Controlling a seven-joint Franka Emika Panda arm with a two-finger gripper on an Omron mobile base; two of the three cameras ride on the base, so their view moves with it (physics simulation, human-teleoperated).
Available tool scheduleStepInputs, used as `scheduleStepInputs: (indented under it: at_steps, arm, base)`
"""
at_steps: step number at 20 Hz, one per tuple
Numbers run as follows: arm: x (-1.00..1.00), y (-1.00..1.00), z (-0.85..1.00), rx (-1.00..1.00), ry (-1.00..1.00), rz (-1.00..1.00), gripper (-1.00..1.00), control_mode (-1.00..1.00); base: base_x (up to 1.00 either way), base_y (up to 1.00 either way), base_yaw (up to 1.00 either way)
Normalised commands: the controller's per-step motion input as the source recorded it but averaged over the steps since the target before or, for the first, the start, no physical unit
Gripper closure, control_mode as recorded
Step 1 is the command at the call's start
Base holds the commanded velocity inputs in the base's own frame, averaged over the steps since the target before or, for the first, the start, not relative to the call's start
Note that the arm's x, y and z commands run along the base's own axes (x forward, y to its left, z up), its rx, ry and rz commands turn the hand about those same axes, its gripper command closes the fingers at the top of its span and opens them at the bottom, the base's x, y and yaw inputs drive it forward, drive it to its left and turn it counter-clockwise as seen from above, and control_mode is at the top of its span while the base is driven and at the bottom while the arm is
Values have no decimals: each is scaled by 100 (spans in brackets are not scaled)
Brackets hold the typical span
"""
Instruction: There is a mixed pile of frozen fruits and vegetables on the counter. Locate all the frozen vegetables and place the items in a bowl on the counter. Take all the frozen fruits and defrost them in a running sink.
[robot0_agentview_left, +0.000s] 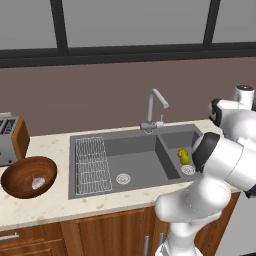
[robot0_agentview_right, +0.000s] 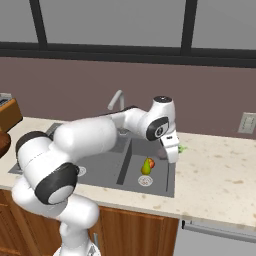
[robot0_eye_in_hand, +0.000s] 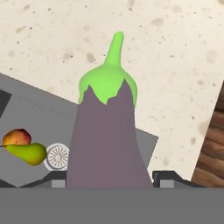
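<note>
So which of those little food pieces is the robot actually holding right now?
The purple eggplant with the green cap, clamped in the gripper. The pear lies in the small sink basin; the whitish bulb sits in the wooden bowl.

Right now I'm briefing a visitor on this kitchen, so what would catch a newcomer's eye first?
The purple eggplant with its bright green cap, gripped in the claw over the sink's right edge. Next, the yellow-green pear lying in the small right basin of the dark grey sink. Then the wooden bowl at the counter's left, a pale bulb inside.
</note>
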Motion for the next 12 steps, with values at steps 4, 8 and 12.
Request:
scheduleStepInputs:
  at_steps: [4,8,12]
  arm:
    - [-8,43,8,4,7,6,100,-100]
    - [-17,44,0,2,2,9,100,-100]
    - [-15,38,0,2,2,12,100,-100]
  base:
    - [0,0,0]
    - [0,0,0]
    - [0,0,0]
